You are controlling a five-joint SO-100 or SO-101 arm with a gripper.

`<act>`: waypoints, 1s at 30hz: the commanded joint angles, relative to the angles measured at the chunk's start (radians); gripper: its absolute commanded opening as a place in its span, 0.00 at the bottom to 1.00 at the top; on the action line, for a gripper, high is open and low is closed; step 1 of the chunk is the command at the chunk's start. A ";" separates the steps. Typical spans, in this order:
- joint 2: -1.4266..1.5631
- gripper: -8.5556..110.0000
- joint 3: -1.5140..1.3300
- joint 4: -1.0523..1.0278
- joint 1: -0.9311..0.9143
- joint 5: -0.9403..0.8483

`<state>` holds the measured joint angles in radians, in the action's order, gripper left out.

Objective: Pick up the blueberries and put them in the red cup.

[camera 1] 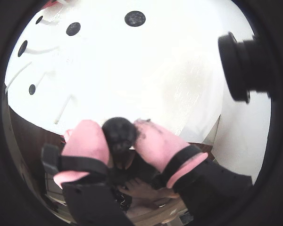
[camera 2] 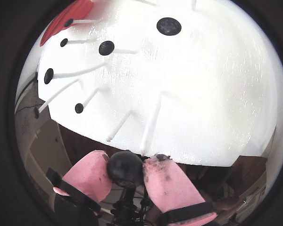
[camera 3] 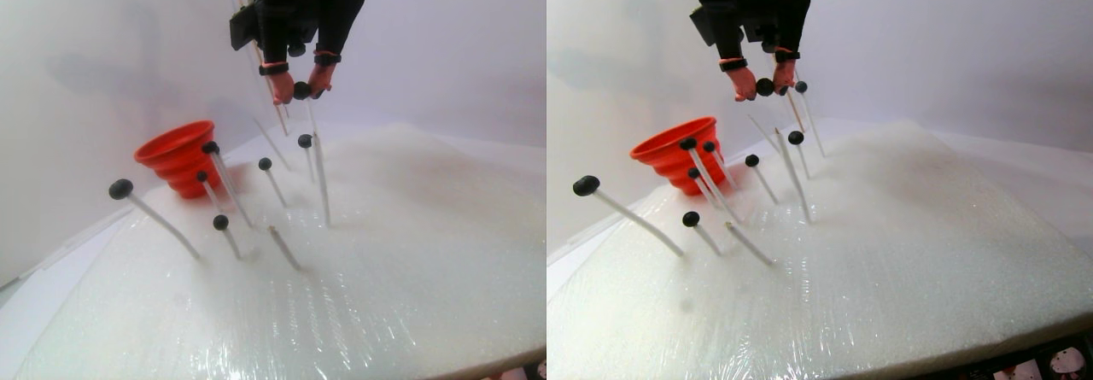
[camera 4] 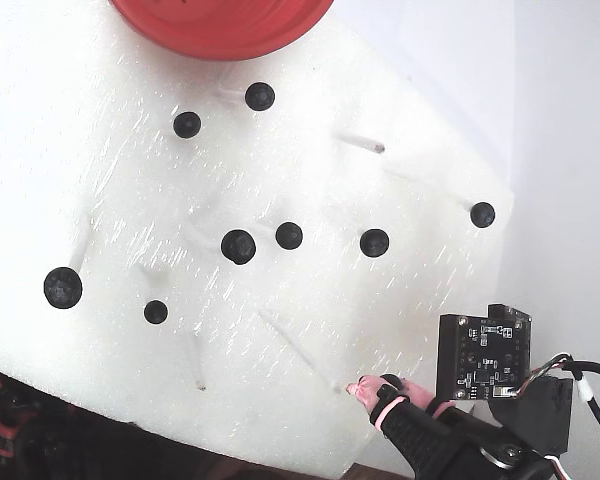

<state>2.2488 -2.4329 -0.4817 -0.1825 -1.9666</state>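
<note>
A single blueberry (camera 1: 119,132), dark and round, sits pinched between the two pink fingertips (camera 1: 87,141) of the gripper (camera 1: 118,134), which is clenched on it from both sides; in the other wrist view the same berry (camera 2: 125,168) fills the gap between the pads at 6 o'clock of the frame. In the stereo pair view the gripper (camera 3: 299,91) hangs high in open air above the white foam board (camera 3: 384,252), the held berry (camera 3: 301,90) well clear of every stalk below. The red cup (camera 3: 178,156) stands on the board toward 8 o'clock from the gripper, well apart from it. Around the cup rise thin white sticks tipped with more blueberries (camera 3: 120,189), all leaning, some just beside the cup and others nearer the front; a few sticks (camera 3: 284,248) stand bare. The right-hand stretch of the foam is open, with nothing planted in it. In the fixed view the gripper (camera 4: 380,385) holds over the board's edge at 5 o'clock, the cup (camera 4: 220,25) at 12 o'clock on the far side, and a scatter of stalked berries (camera 4: 238,246) between them. A small circuit board (camera 4: 484,357) rides just beside the gripper at its 2 o'clock.
</note>
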 commanded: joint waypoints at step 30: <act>-0.055 0.17 0.187 0.121 0.272 0.034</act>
<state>2.1936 -2.3270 -0.3866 0.0353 -1.9359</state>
